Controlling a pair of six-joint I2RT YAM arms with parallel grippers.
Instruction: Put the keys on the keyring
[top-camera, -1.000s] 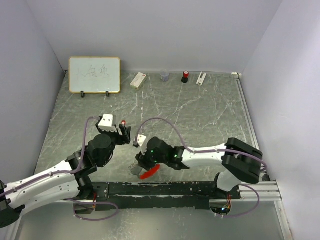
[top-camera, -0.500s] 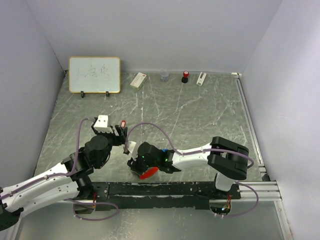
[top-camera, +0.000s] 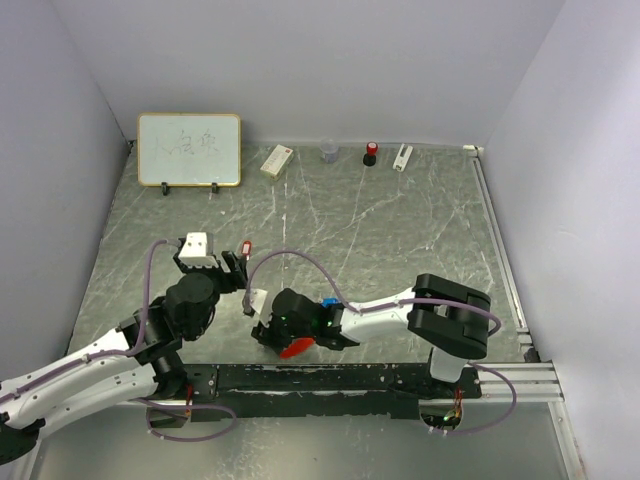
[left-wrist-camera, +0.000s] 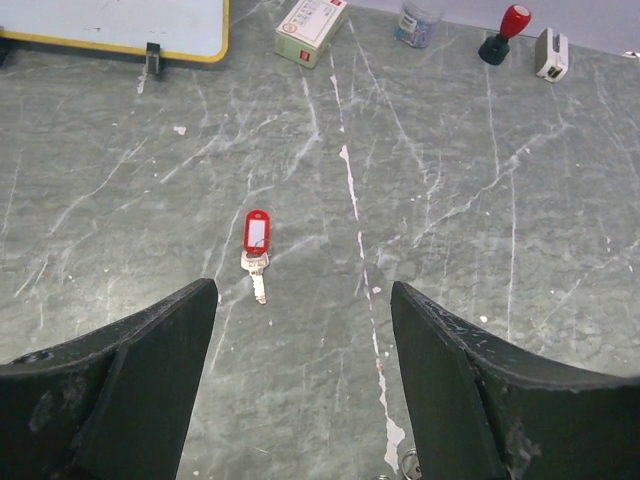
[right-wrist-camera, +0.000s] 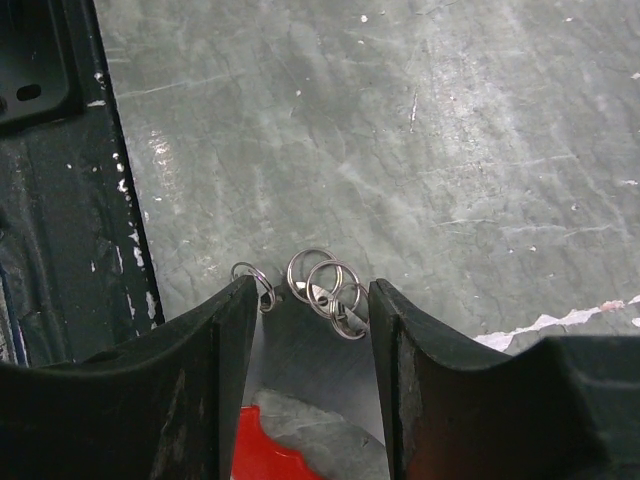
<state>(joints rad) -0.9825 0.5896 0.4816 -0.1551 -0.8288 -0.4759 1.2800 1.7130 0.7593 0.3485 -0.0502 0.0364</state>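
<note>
A red-headed key (left-wrist-camera: 256, 245) lies flat on the table, its blade toward me; in the top view this red key (top-camera: 247, 246) is just beyond my left gripper (top-camera: 236, 270). That left gripper (left-wrist-camera: 302, 292) is open, with bare table between its fingers. The keyring's metal rings (right-wrist-camera: 322, 282) hang off a dark flat plate that fills the gap of my right gripper (right-wrist-camera: 312, 290), which is part open. Its red fob (right-wrist-camera: 262, 452) sits under the jaws; the fob (top-camera: 293, 348) shows near the rail. A small blue bit (top-camera: 328, 301), perhaps the other key, peeks beside the right wrist.
Along the back wall stand a whiteboard (top-camera: 189, 149), a small box (top-camera: 276, 160), a clear cup (top-camera: 329, 151), a red-topped stamp (top-camera: 371, 152) and a white item (top-camera: 403, 157). The black base rail (top-camera: 330, 378) runs close below the right gripper.
My left gripper has moved a little to the left. The right arm has swung left while the fob stayed almost in place.
</note>
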